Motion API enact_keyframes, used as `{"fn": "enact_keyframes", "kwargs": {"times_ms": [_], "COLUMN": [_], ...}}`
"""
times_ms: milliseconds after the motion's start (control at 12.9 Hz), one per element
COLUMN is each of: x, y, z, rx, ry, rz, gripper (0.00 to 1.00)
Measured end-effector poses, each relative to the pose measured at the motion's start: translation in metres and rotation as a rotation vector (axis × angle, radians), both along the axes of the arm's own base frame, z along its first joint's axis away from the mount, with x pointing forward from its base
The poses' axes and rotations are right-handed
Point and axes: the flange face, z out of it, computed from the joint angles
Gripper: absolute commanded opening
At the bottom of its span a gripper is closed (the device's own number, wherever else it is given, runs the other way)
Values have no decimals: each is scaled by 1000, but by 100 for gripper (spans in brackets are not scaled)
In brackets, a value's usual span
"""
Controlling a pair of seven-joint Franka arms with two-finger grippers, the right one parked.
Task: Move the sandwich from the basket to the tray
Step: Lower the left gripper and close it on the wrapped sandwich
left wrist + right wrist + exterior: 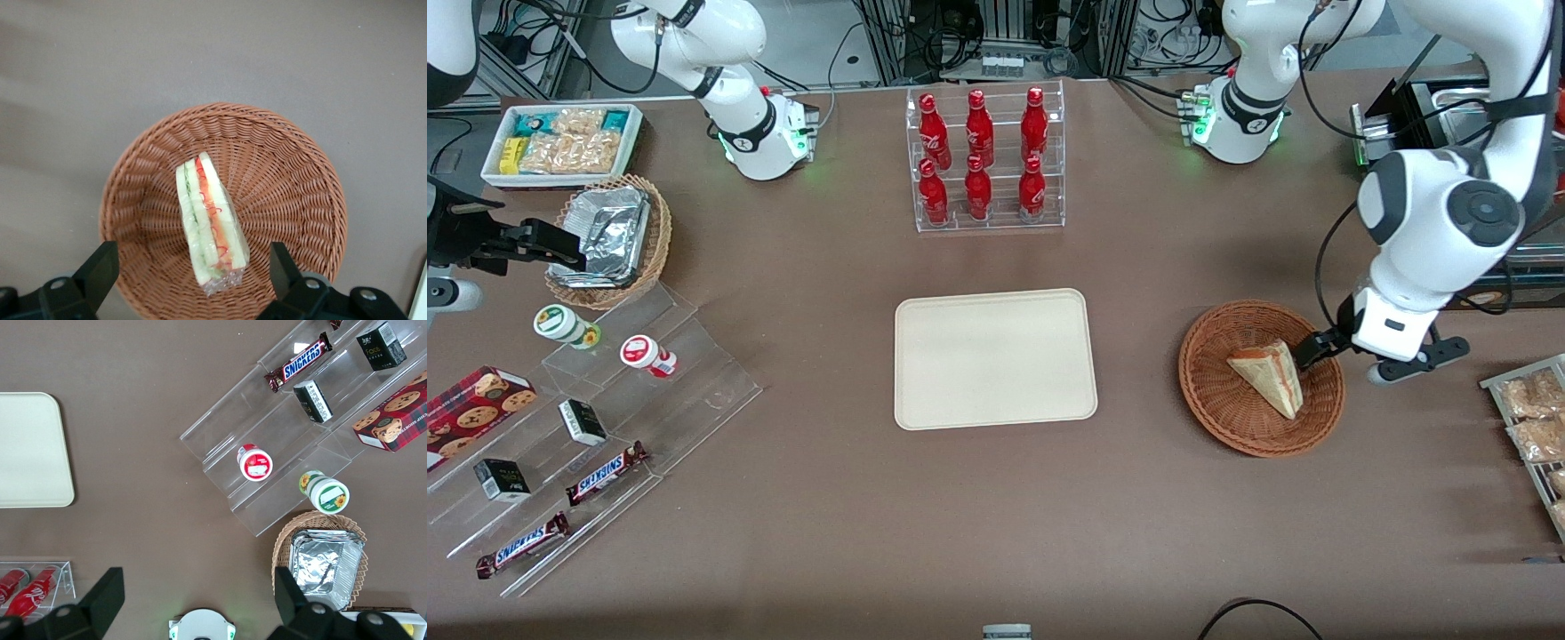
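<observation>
The sandwich (1270, 378) lies in the reddish-brown wicker basket (1218, 404), on its side, off the basket's middle toward the working arm's end of the surface; the gripper (1316, 348) hangs at the basket's rim on that same end, well above the wedge's broad end, its fingers (100, 267) spread wide and holding nothing.

In the wrist view the sandwich (208, 223) runs lengthwise down between the two fingers, its filling edge of red and green facing up and its wrapped broad end nearest the gripper (190, 270); the long axis lies across the line that joins the fingers, so they would close on the two flat bread faces, which looks the right way to take it; there is open room on either side of the wedge inside the basket (287, 180), though the rising wicker wall stands near the broad end and may crowd a low approach.

The cream tray (996, 358) sits at the middle of the surface, bare, well apart from the basket toward the parked arm's end; the stretch of surface (1138, 498) between them carries nothing, and the rack of red bottles (983, 160) stands farther from the front camera than the tray, out of a straight path.
</observation>
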Motion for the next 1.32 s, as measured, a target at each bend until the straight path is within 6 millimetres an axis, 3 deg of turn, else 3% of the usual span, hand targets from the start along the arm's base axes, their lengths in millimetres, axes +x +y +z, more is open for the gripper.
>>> {"fn": "enact_keyframes", "kwargs": {"times_ms": [466, 1010, 1087, 1165, 1320], "x": [-16, -38, -40, -41, -41], "y": [-17, -24, -25, -26, -26], "z": [-27, -95, -104, -111, -120], "rx": [-16, -40, -43, -45, -47], "ry": [8, -37, -43, -44, -46], "rz": [84, 114, 116, 118, 119], "gripper": [100, 100, 95, 65, 20]}}
